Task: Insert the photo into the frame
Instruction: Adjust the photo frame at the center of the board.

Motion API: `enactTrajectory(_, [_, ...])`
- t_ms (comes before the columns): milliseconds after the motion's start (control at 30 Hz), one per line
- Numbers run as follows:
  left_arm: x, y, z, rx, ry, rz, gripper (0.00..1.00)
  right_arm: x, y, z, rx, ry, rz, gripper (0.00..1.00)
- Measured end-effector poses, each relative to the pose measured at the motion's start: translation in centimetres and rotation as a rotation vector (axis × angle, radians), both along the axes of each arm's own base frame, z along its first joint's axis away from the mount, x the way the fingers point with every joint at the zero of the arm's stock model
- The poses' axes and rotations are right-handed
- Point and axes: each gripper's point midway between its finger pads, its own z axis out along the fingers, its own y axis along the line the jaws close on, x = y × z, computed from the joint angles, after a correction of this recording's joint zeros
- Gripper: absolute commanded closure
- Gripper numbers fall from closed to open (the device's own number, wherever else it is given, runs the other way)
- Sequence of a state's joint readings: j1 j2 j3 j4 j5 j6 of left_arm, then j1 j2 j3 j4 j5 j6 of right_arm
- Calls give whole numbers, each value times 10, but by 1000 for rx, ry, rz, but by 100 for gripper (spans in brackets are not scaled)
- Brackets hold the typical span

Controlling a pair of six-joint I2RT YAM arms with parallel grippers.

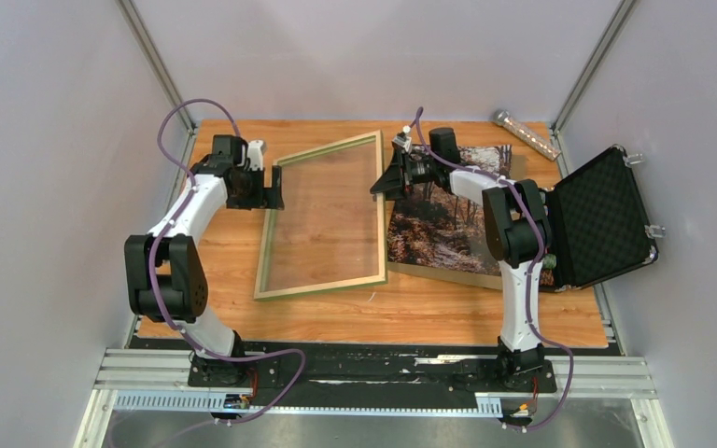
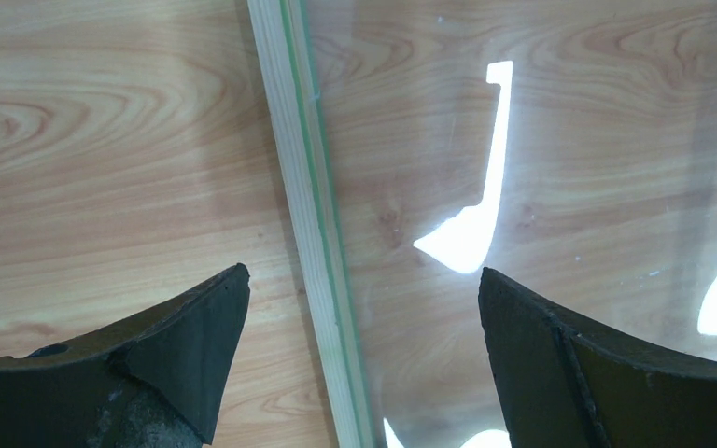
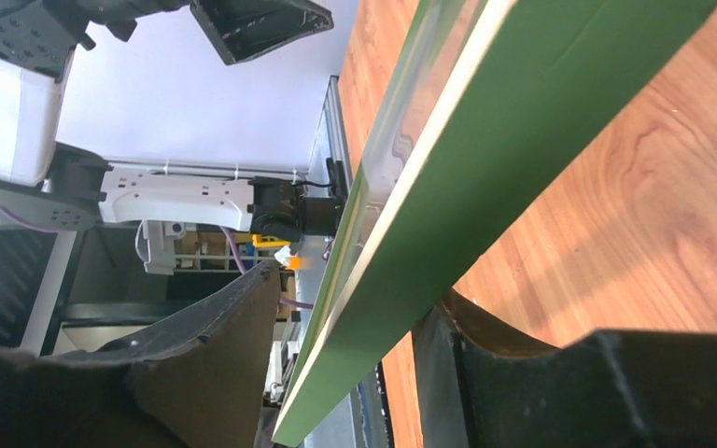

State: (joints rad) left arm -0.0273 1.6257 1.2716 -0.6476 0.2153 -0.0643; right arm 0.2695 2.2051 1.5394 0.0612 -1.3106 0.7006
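The frame [image 1: 322, 283] is tilted, its right side raised off the table, with its pale wood back up and glass in it. In the top view its right rail is beside the photo [image 1: 429, 233], an autumn forest print lying face up on a brown board. My left gripper [image 1: 275, 194] hovers open over the frame's left rail [image 2: 308, 187], one finger on each side of it and touching nothing [image 2: 364, 275]. My right gripper [image 1: 387, 180] stands open around the right rail. That rail's green face [image 3: 485, 187] passes between the jaws [image 3: 355, 294], with a gap at the left finger.
An open black case [image 1: 607, 219] with foam lining stands at the right edge, close to the right arm. A silver tube [image 1: 526, 133] lies at the back right corner. Bare wooden table [image 1: 429, 313] shows in front of the frame and photo. Walls enclose the sides.
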Motion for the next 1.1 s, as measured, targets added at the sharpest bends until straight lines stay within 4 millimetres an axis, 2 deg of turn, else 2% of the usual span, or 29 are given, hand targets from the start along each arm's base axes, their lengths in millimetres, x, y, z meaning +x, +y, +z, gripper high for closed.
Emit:
enactTrajectory(233, [-11, -1, -23, -1, 69, -31, 0, 4, -1, -14, -56, 8, -45, 49])
enactTrajectory(400, [-24, -7, -31, -20, 109, -95, 0, 6, -2, -19, -78, 14, -63, 50])
enactTrajectory(533, [-40, -14, -36, -52, 155, -157, 0, 7, -2, -22, -89, 13, -73, 55])
enactTrajectory(667, [-51, -18, -40, -72, 195, -204, 0, 8, -2, -23, -95, 9, -79, 55])
enactTrajectory(1100, [-72, -12, -76, -49, 357, -240, 0, 15, -8, -47, -204, -12, -146, 52])
